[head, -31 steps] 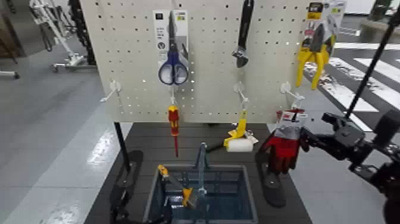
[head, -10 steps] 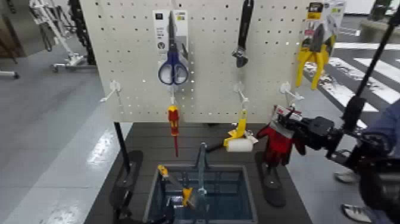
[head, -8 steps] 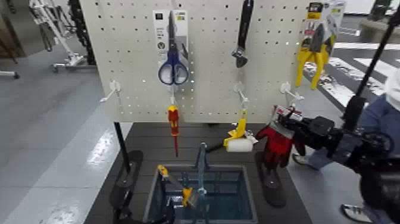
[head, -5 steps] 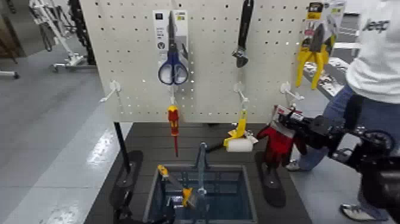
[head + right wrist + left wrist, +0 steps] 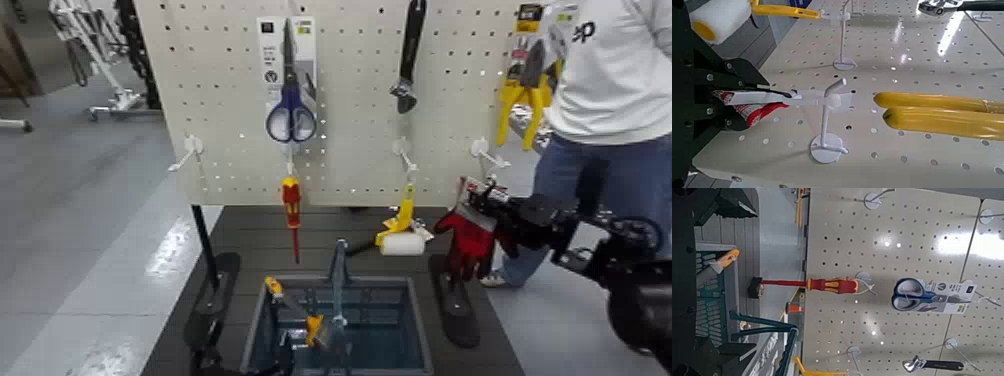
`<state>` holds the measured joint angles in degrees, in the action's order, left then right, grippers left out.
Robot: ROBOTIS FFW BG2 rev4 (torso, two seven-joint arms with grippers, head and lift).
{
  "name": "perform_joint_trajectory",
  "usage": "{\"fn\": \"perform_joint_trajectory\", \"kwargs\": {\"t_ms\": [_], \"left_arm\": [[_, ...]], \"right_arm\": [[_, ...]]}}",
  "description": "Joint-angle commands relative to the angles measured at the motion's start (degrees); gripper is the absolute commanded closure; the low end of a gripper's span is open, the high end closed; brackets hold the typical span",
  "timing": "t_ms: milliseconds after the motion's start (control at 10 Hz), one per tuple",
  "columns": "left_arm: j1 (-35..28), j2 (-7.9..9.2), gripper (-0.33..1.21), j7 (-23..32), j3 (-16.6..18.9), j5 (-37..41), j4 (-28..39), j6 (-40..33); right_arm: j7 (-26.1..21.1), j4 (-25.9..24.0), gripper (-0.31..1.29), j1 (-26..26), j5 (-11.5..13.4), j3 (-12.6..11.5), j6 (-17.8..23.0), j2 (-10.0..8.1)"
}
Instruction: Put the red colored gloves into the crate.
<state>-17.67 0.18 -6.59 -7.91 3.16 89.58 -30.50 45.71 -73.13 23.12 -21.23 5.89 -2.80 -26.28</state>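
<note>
One right hand clamps the red colored gloves beside the pegboard (crate below); left hand open.

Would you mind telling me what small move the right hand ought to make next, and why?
Probably draw back from the pegboard. The right hand is shut on the white tag of the red-and-black work gloves, which hang beside the white hook, while the grey-blue plastic crate sits lower, towards the robot's left.

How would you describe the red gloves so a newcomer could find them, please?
Find the pegboard, then its lower right corner. The red gloves hang there, gripped by the right gripper. Unlike the slim red-and-yellow screwdriver, they are floppy fabric with black fingers.
</note>
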Motion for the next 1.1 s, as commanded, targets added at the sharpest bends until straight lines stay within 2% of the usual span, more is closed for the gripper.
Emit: {"fn": "perform_joint_trajectory", "kwargs": {"t_ms": [100, 300, 500, 800, 1100], "left_arm": [[0.0, -6.68, 0.11, 0.0, 0.1, 0.1, 0.1, 0.0], [0.0, -6.59, 0.11, 0.0, 0.1, 0.1, 0.1, 0.1], [0.0, -6.59, 0.11, 0.0, 0.1, 0.2, 0.1, 0.1], [-0.1, -6.5, 0.11, 0.0, 0.1, 0.4, 0.1, 0.3], [-0.1, -6.33, 0.11, 0.3, -0.1, 0.5, 0.2, 0.4]], "right_arm": [[-0.1, -0.9, 1.17, -0.1, 0.4, -0.3, -0.4, 0.09], [0.0, -3.2, 1.17, -0.9, 0.8, -1.3, -1.6, -0.18], [-0.1, -7.9, 1.17, -3.0, 1.1, -3.0, -3.5, -0.7], [-0.5, -17.6, 1.17, -6.9, 1.0, -5.4, -7.7, -1.23], [-1.9, -27.2, 1.17, -11.3, -0.5, -7.0, -13.0, -1.06]]}}
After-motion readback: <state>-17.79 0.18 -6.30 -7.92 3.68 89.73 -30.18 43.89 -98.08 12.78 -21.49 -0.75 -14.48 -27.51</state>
